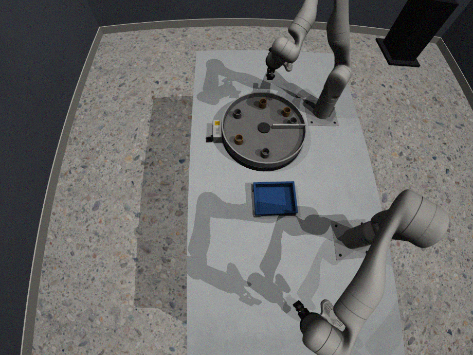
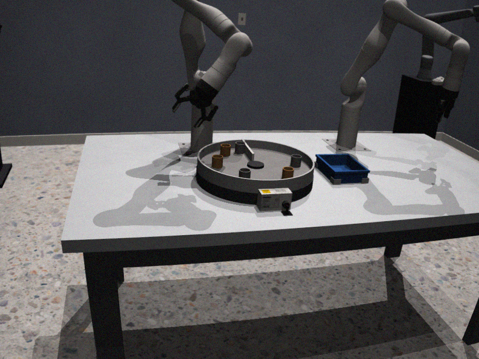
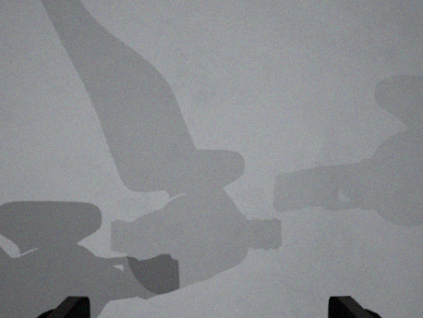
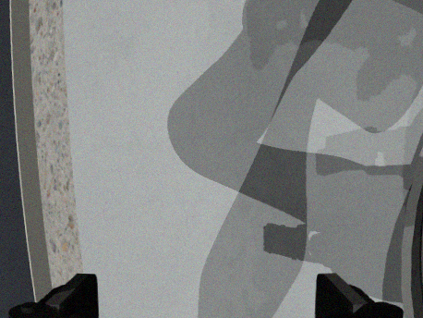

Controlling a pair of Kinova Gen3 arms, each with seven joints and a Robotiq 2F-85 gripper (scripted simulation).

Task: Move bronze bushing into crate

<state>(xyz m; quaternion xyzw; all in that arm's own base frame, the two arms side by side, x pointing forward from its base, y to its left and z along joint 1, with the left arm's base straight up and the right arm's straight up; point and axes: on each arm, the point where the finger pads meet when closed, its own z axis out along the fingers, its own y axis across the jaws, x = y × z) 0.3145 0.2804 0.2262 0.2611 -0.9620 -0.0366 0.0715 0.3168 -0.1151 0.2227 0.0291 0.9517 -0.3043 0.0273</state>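
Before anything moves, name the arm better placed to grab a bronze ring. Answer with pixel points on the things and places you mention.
Right, I'd say: the right gripper (image 1: 270, 76) (image 2: 186, 117) (image 4: 206, 299) hangs open near the turntable (image 1: 250, 124) (image 2: 231, 185) (image 4: 407, 259); the left gripper (image 1: 297, 304) (image 2: 444, 115) (image 3: 209, 307) is beyond the crate (image 1: 273, 198) (image 2: 350, 177).
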